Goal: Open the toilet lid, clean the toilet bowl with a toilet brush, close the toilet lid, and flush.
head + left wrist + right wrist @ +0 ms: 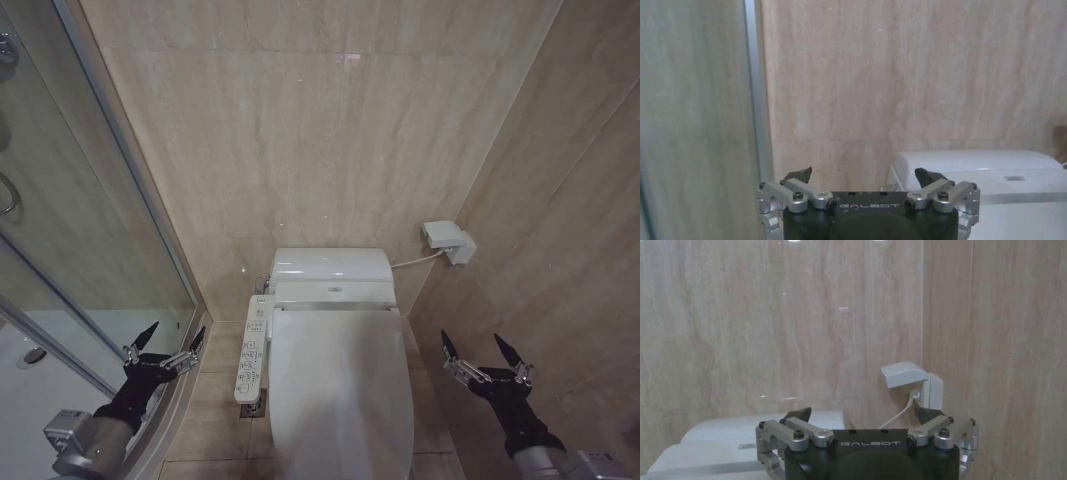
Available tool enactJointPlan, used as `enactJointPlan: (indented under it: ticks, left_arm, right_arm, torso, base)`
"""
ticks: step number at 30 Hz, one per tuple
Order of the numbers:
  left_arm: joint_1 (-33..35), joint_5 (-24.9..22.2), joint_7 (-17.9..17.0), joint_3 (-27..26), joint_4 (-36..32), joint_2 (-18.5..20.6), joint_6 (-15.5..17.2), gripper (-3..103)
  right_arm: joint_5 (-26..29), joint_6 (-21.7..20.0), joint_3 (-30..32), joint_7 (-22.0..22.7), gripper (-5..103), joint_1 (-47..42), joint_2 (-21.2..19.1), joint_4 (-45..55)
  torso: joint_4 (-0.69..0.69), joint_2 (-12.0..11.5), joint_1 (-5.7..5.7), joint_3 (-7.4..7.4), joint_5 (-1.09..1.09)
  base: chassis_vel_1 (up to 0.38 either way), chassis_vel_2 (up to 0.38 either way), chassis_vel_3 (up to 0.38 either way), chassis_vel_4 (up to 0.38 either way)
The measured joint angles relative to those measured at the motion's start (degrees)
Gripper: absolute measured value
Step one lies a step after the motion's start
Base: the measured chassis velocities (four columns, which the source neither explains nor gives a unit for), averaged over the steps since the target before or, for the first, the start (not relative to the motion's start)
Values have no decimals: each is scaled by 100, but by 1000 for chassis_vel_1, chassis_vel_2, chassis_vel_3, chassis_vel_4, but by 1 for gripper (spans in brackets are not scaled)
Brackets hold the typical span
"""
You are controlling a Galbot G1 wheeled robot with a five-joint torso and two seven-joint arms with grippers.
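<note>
Toilet lid (pixel 340 385) lies shut over the toilet bowl (pixel 405 455) at centre, with the left claw (pixel 163 347) and right claw (pixel 484 358) both released, empty, flanking it.

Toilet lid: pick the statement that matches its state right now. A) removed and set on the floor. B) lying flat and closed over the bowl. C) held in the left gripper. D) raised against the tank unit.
B: the toilet lid lies flat over the bowl, while the left gripper and right gripper are both open and empty at either side of it.
</note>
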Motion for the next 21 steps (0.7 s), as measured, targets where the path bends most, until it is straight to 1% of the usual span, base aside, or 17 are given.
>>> enactJointPlan:
  ticks: [1, 4, 5, 6, 8, 9, 12, 21]
  left_arm:
    - [0, 0, 0, 0, 0, 0, 0, 100]
    - [67, 221, -101, 6, -30, -196, -191, 100]
    - [67, 221, -101, 6, -30, -196, -191, 100]
    - [89, 234, -168, 5, -68, -240, -221, 100]
    - [172, 263, -489, 60, -209, -338, -382, 100]
    - [215, 288, -580, 84, -273, -364, -446, 100]
    - [314, 362, -660, 101, -428, -385, -518, 100]
    - [500, 465, -748, 82, -678, -303, -526, 100]
  right_arm:
    - [0, 0, 0, 0, 100, 0, 0, 0]
    - [0, 0, 0, 0, 100, 0, 0, 0]
    - [0, 0, 0, 0, 100, 0, 0, 0]
    - [0, 0, 0, 0, 100, 0, 0, 0]
    - [0, 0, 0, 0, 100, 0, 0, 0]
    - [0, 0, 0, 0, 100, 0, 0, 0]
    - [0, 0, 0, 0, 100, 0, 0, 0]
    - [0, 0, 0, 0, 100, 0, 0, 0]
  torso:
    - [0, 0, 0, 0, 0]
    - [0, 0, 0, 0, -1]
    - [0, 0, 0, 0, -1]
    - [0, 0, 0, 0, 0]
    - [0, 0, 0, 0, 0]
    - [0, 0, 0, 0, 0]
    - [1, 0, 0, 0, 0]
    - [0, 0, 0, 0, 0]
  base:
    - [0, 0, 0, 0]
    - [0, 0, 0, 0]
    - [0, 0, 0, 0]
    - [0, 0, 0, 0]
    - [0, 0, 0, 0]
    - [0, 0, 0, 0]
    - [0, 0, 0, 0]
    - [0, 0, 0, 0]
